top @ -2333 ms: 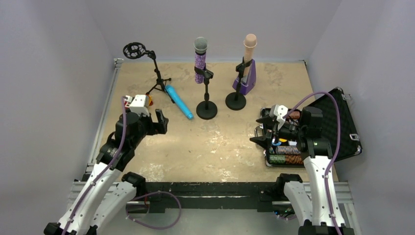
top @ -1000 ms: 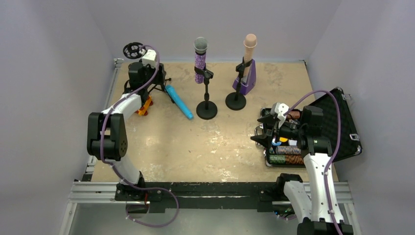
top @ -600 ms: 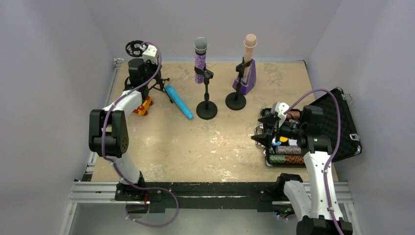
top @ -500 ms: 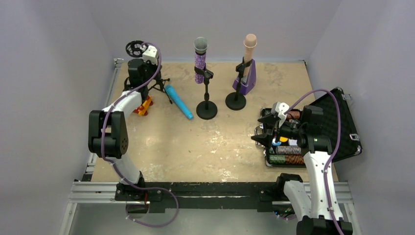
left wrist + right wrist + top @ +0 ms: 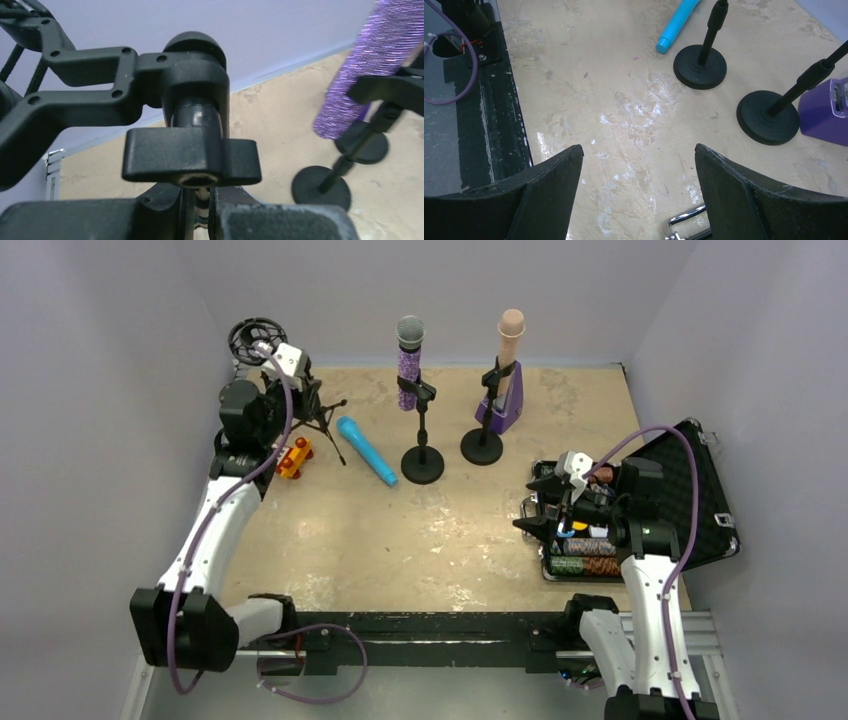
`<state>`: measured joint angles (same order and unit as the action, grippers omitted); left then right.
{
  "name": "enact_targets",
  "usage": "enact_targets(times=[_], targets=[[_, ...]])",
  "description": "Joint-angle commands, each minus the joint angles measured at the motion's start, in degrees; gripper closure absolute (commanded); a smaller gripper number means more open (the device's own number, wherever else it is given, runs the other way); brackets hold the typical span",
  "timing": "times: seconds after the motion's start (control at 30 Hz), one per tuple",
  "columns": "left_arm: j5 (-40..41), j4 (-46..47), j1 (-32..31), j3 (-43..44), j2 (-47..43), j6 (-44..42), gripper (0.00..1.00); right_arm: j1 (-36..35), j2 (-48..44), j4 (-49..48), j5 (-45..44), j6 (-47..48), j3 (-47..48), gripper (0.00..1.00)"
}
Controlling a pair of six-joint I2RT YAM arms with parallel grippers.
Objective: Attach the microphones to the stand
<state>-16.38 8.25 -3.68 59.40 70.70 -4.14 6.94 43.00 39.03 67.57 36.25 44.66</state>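
Left gripper [image 5: 201,214]: clamped on stem of tripod stand [image 5: 192,159], below wing knob.
Sky-blue microphone [image 5: 366,450]: laid flat on table, just right of tripod stand.
Glittery purple microphone [image 5: 408,365], pale pink microphone [image 5: 508,355]: clipped upright in round-base stands, farther right.
Right gripper [image 5: 533,506]: jaws spread wide, well right of tripod stand, at poker chip case [image 5: 690,490].

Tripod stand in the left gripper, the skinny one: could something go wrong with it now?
Maybe. The left gripper is clamped on the tripod stand, whose legs are thin, so a pull could tip it over. The blue microphone lies right by those legs and is round, so a swinging leg could send it rolling. The orange toy beside the stand could get knocked too.
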Motion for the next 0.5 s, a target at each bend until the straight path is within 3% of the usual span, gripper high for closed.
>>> enact_targets(times=[0.0,0.27,0.47], targets=[[-3.9,-7.4,-1.7,-1.9,-9.5,1.5,1.00,0.4,-1.1,-0.7,2.8,0.6,0.5,0.14],[-5.7,-18.1,-7.3,-15.9,-32.7,15.3,1.00,0.4,-0.7,1.6,2.7,3.2,0.4,0.14],[-2.9,-23.8,-12.0,-23.1,-45.8,19.2,1.00,0.4,0.1,2.0,2.9,4.5,0.2,0.14]])
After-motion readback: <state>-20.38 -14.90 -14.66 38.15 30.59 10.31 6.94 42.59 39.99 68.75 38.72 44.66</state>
